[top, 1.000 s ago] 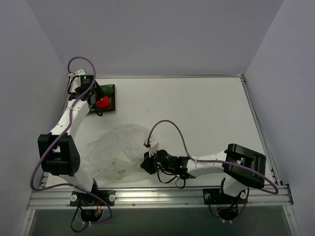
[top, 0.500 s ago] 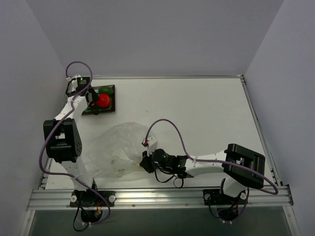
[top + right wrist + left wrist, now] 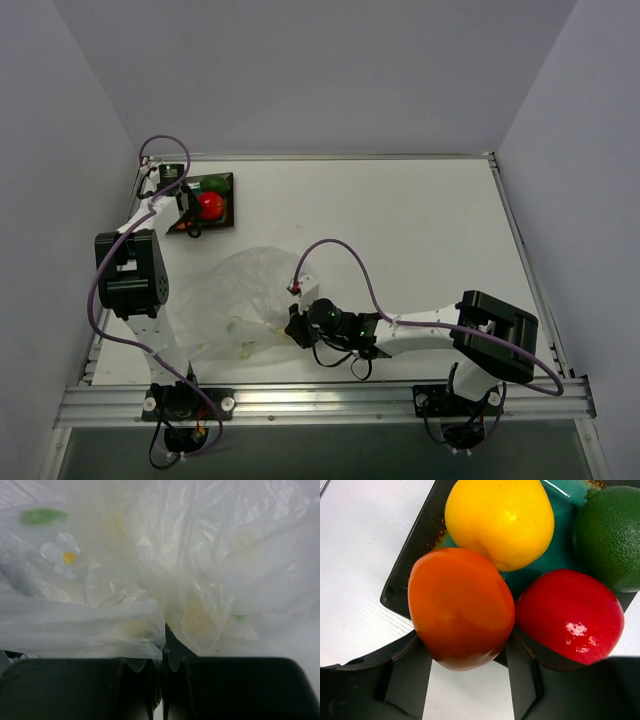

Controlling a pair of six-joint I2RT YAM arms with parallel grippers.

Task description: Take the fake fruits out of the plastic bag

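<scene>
The dark-framed tray (image 3: 226, 182) at the far left holds the red fruit (image 3: 209, 204) and the dark green fruit (image 3: 213, 184). In the left wrist view the yellow fruit (image 3: 500, 522), green fruit (image 3: 612, 535) and red fruit (image 3: 570, 615) lie on the tray (image 3: 407, 560). My left gripper (image 3: 183, 220) (image 3: 470, 655) is shut on the orange fruit (image 3: 460, 607), at the tray's near-left corner. The clear plastic bag (image 3: 235, 300) lies crumpled at front left. My right gripper (image 3: 297, 325) (image 3: 162, 680) is shut on the edge of the bag (image 3: 150, 580).
Grey walls close in the white table on the left, back and right. A metal rail (image 3: 320, 400) runs along the near edge with both arm bases. The bag has small flower and leaf prints (image 3: 62, 555).
My left arm's elbow has swung toward the back, and the gripper has shifted slightly left over the tray corner, lowering the orange fruit. My right gripper has stayed almost still with the bag.
</scene>
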